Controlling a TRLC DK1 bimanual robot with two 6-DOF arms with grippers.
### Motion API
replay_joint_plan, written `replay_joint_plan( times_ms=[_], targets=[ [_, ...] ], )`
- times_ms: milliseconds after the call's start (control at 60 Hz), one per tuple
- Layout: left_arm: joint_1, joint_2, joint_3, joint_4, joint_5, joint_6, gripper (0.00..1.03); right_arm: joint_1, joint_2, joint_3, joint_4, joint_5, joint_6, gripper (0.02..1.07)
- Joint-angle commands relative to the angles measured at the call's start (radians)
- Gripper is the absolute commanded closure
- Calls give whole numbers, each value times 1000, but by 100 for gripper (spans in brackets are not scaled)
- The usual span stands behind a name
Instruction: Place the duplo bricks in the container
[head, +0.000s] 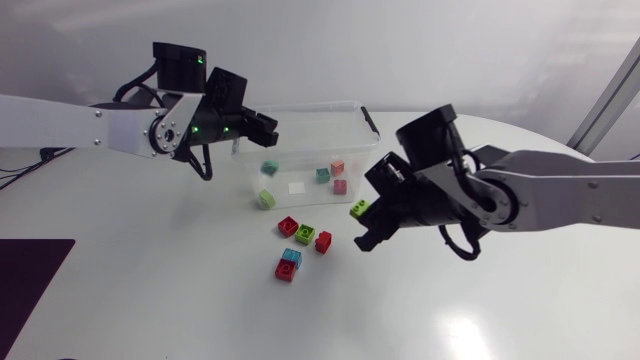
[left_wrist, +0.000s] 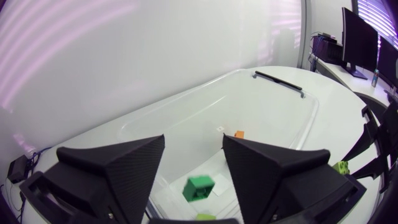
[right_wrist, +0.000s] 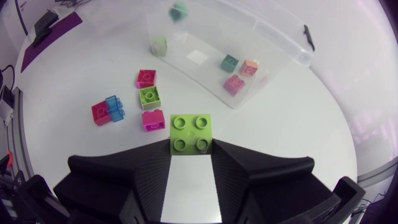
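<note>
**Soft light from above, one glare patch, bowed edges**

We work in even, fairly bright light that comes from above. Seen from overhead, a white patch of glare lies on the table (head: 300, 320) beside our right arm (head: 560, 190), well apart from the right gripper (head: 362, 222). Small green lamps glow on our left arm (head: 100, 125).

Ahead of the right gripper the loose bricks (right_wrist: 150, 96) cast only short, faint shadows. The lime brick (right_wrist: 191, 133) between its fingers is evenly lit.

The clear walls of the container (left_wrist: 280, 93) carry pale reflections and bow strongly around our left gripper (left_wrist: 194, 138), whose matte fingers look dark. Under it, a green brick (left_wrist: 198, 188) looks smeared.
</note>
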Motion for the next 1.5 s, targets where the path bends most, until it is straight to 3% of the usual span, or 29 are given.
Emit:
replay_joint_plan(
  times_ms=[0,167,317,450,733,983,1300,1483],
  targets=[
    [-4,-39,13,9,-8,-32,17,-17,-39,41,-32,6,21,77],
    [-7,-175,-63,-69,-10,-30,16,-32,-45,117,-38,8,58,77],
    [-21,-289,-135,-217,-10,-15,16,-55,-6,213,-24,9,94,76],
    [-47,-361,-245,-264,-6,17,16,-64,68,310,-14,8,114,76],
    [-105,-378,-394,-298,3,53,16,-67,238,482,6,18,148,75],
    [-204,-307,-454,-290,4,40,16,-96,416,644,14,26,166,73],
    [-282,-198,-445,-293,4,-7,16,-109,522,738,-7,64,166,12],
    [-319,-139,-426,-310,4,-50,16,-102,439,658,-15,64,173,8]
  ],
)
